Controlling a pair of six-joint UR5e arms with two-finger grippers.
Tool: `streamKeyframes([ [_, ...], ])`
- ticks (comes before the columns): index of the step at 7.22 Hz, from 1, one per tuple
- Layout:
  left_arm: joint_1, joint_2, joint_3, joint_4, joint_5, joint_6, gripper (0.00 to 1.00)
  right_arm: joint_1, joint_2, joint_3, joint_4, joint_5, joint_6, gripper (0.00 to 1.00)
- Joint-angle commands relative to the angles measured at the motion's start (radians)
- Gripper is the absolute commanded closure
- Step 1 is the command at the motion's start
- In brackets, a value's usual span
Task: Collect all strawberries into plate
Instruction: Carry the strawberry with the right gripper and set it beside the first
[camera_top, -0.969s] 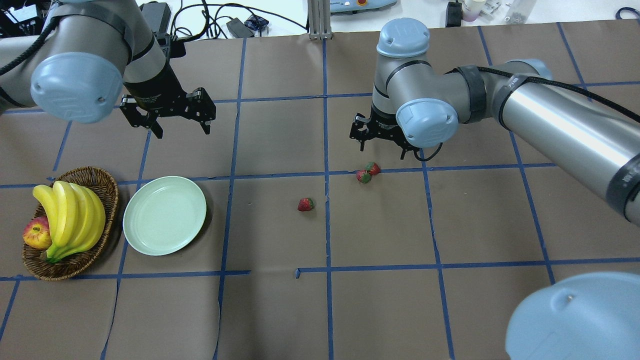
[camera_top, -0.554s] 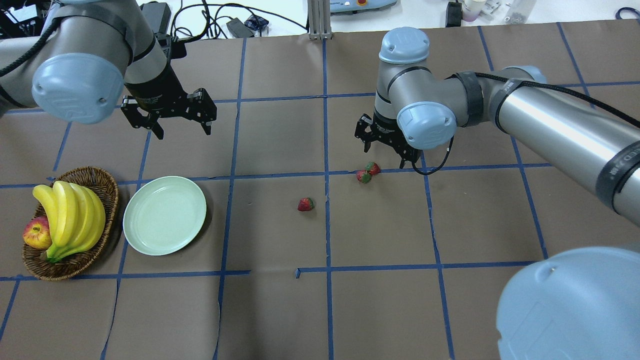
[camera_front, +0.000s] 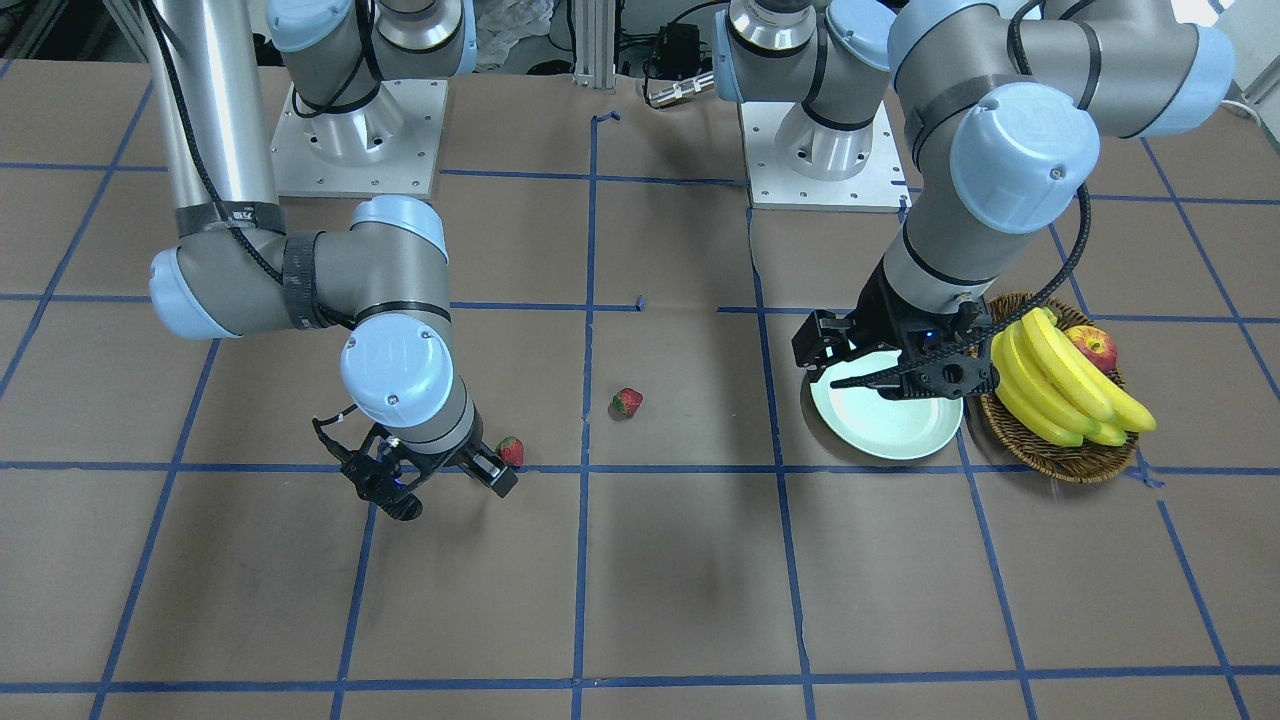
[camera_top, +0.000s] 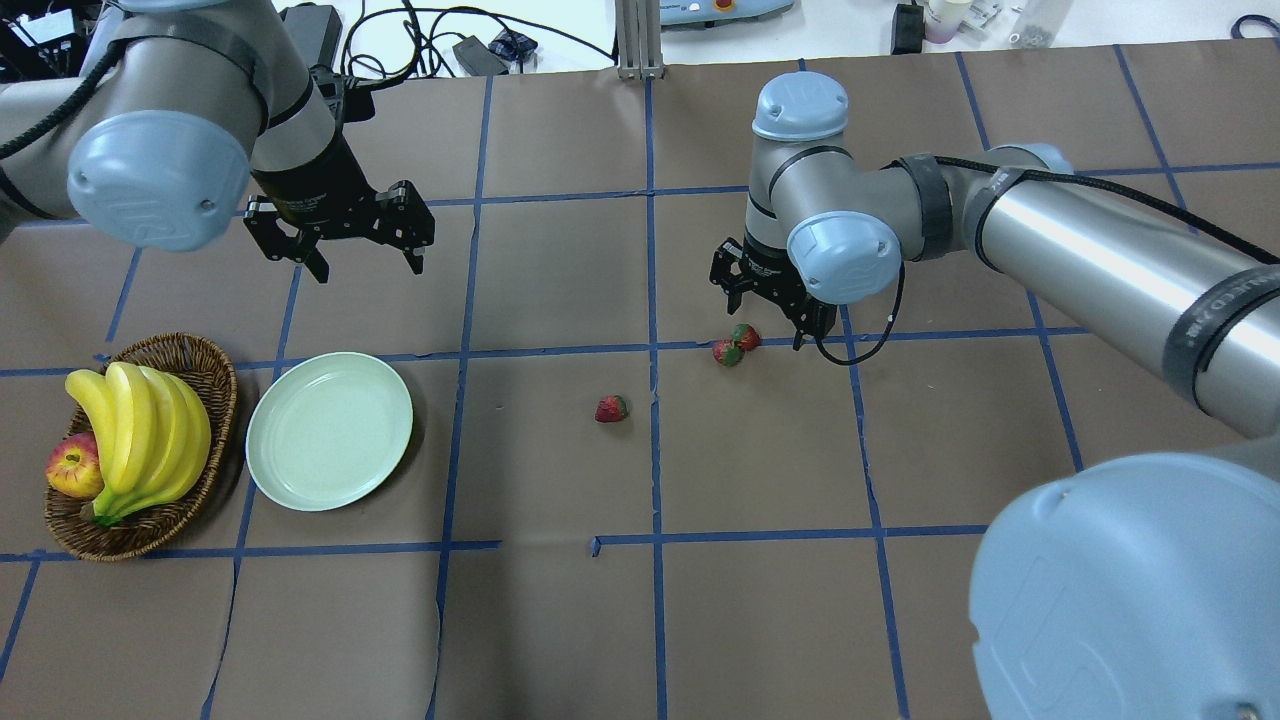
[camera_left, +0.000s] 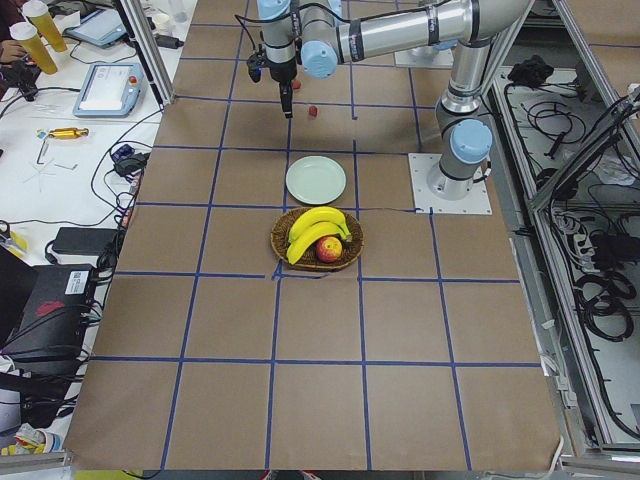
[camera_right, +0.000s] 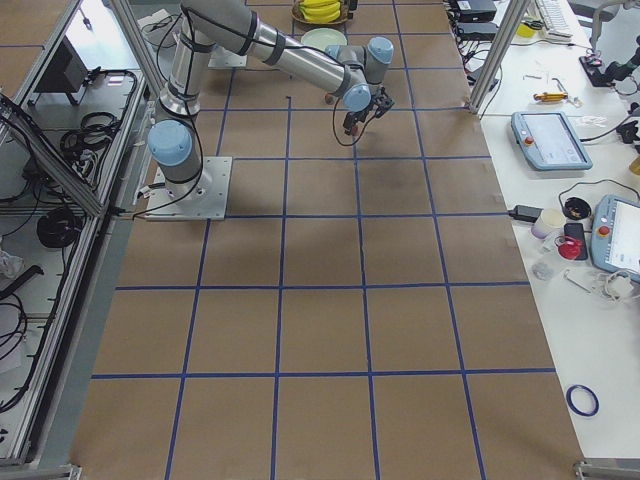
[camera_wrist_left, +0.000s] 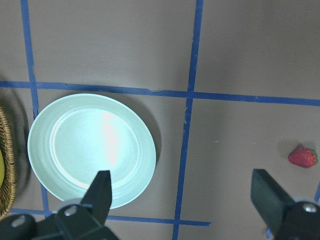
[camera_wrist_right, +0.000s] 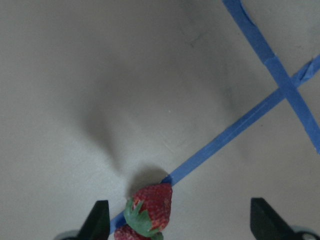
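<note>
Three strawberries lie on the brown table. Two of them touch: one strawberry (camera_top: 728, 352) and its neighbour (camera_top: 745, 336), which shows again as a strawberry (camera_wrist_right: 152, 202) in the right wrist view. The lone strawberry (camera_top: 611, 408) lies nearer the middle and also shows as a strawberry (camera_wrist_left: 302, 156) in the left wrist view. The mint-green plate (camera_top: 329, 431) is empty. My right gripper (camera_top: 765, 318) hangs open just behind the pair, holding nothing. My left gripper (camera_top: 367, 262) is open, raised beyond the plate.
A wicker basket (camera_top: 215, 365) left of the plate holds bananas (camera_top: 140, 430) and an apple (camera_top: 72, 468). Blue tape lines grid the table. Cables and boxes lie past the far edge.
The right gripper has come closer to the pair of strawberries and turned a little. The left arm has barely moved. No strawberry has shifted.
</note>
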Motion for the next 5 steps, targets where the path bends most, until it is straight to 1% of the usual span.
streamKeyframes([
  [1, -0.004, 0.002, -0.006, -0.001, 0.002, -0.002, 0.0, 0.0, 0.016, -0.003, -0.025, 0.022, 0.025, 0.0],
  [2, -0.004, 0.002, -0.006, -0.001, 0.002, -0.002, 0.0, -0.001, 0.021, -0.003, -0.027, 0.022, 0.025, 0.03],
  [4, -0.004, 0.002, -0.006, -0.001, 0.002, -0.002, 0.0, 0.0, 0.035, -0.004, -0.026, 0.024, 0.025, 0.16],
  [5, -0.004, 0.002, -0.006, -0.001, 0.003, 0.0, 0.0, 0.0, 0.035, -0.006, -0.026, 0.024, 0.022, 0.58],
])
